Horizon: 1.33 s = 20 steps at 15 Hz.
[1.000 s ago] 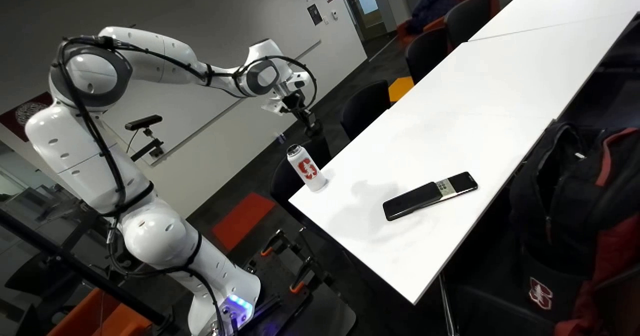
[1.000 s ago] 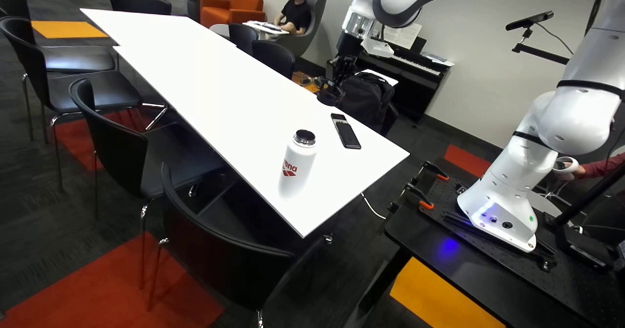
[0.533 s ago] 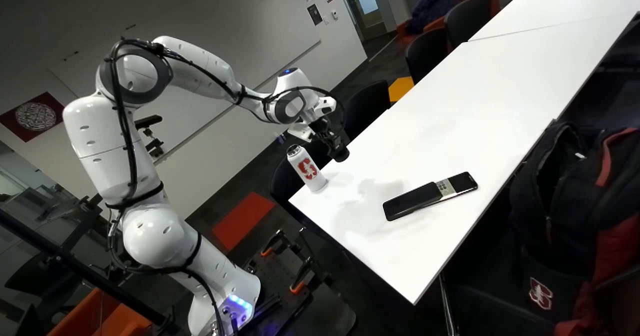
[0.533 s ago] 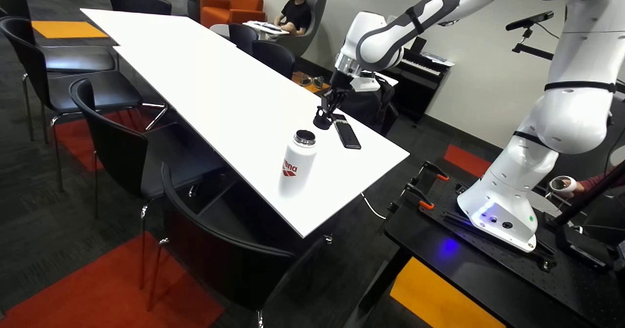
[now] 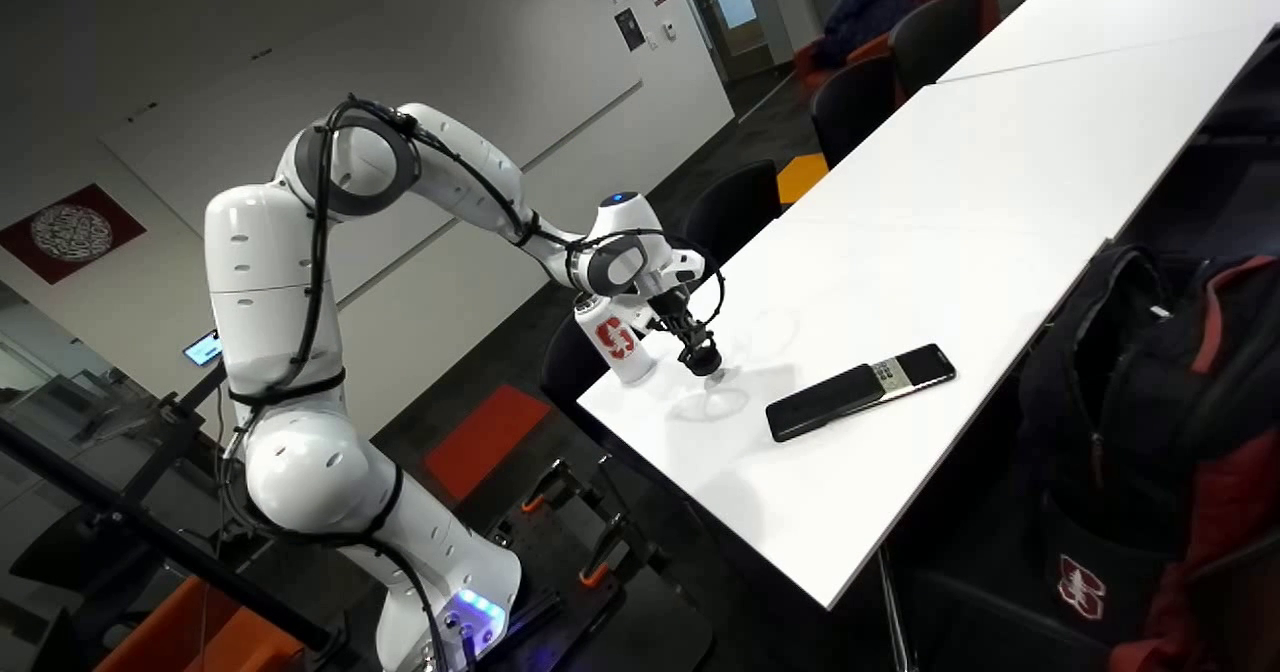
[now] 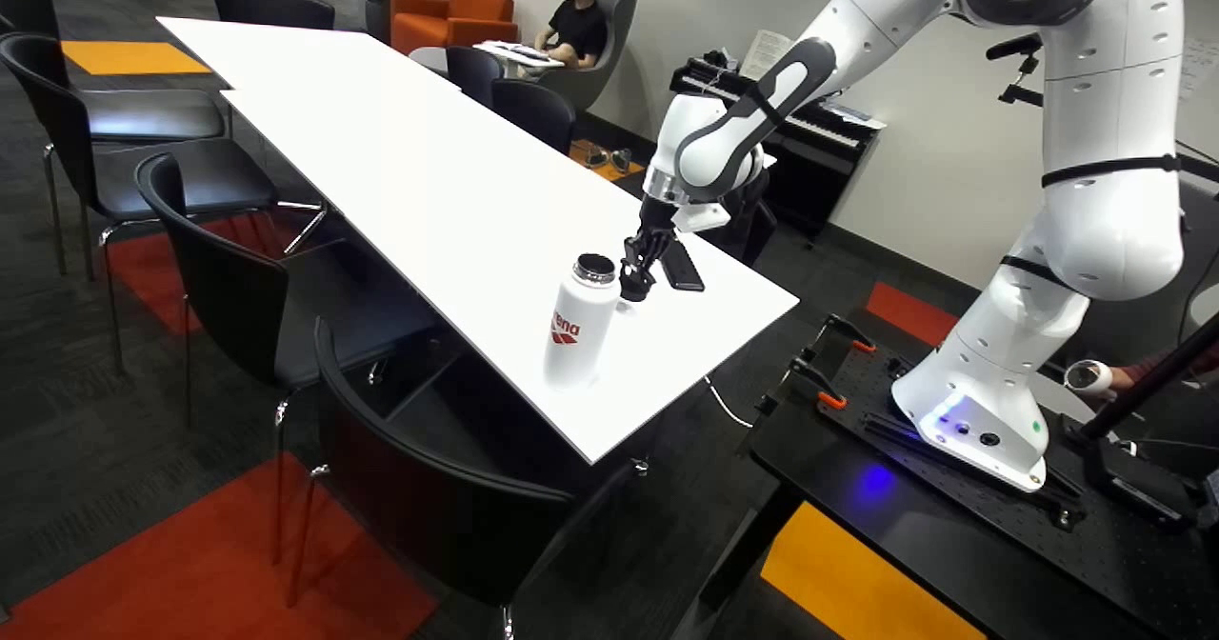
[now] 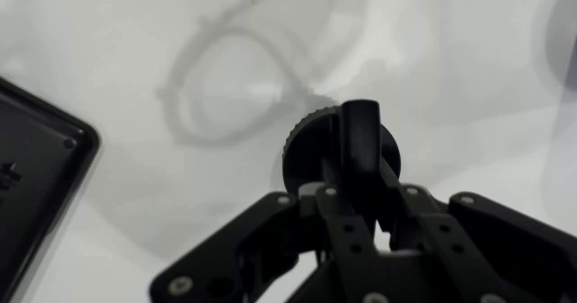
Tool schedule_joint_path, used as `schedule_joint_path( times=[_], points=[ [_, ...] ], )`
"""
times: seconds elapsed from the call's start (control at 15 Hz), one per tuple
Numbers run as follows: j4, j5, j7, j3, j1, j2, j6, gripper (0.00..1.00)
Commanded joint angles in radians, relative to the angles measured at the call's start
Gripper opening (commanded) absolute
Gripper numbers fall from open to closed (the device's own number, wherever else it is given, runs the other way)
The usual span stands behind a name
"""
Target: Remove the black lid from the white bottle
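Gripping the black lid [image 5: 706, 360] by its raised handle [image 7: 360, 134] in the gripper [image 7: 359, 163], low over the surface [image 5: 950, 252]; cannot tell if touching. Could drop askew and roll if released early, or swivel loose from so narrow a pinch. Farther off, could topple the white bottle [image 6: 579, 326], upright near the surface's edge, by sweeping sideways. Looks uncapped, dark inside; cannot make out any contents.

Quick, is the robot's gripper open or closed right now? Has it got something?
Gripper: closed, holding the black lid.
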Motion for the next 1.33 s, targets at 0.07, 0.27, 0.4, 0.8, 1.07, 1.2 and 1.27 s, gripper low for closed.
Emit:
schedule_joint_path(
  times=[0.07, 0.27, 0.4, 0.8, 1.07, 1.2, 1.27],
  points=[
    [0.052, -0.013, 0.044, -0.027, 0.017, 0.056, -0.012, 0.05],
    [0.068, -0.026, 0.067, -0.047, 0.033, 0.071, -0.021, 0.47],
    [0.073, -0.035, 0.078, -0.060, 0.044, 0.077, -0.016, 0.58],
    [-0.014, -0.043, 0.030, -0.038, 0.028, -0.063, -0.047, 0.99],
    [-0.081, -0.008, 0.023, 0.009, 0.003, -0.221, -0.086, 1.00],
    [-0.098, -0.012, 0.039, 0.006, 0.010, -0.288, -0.123, 1.00],
    [-0.103, -0.011, 0.041, 0.009, 0.010, -0.314, -0.145, 1.00]
  ],
)
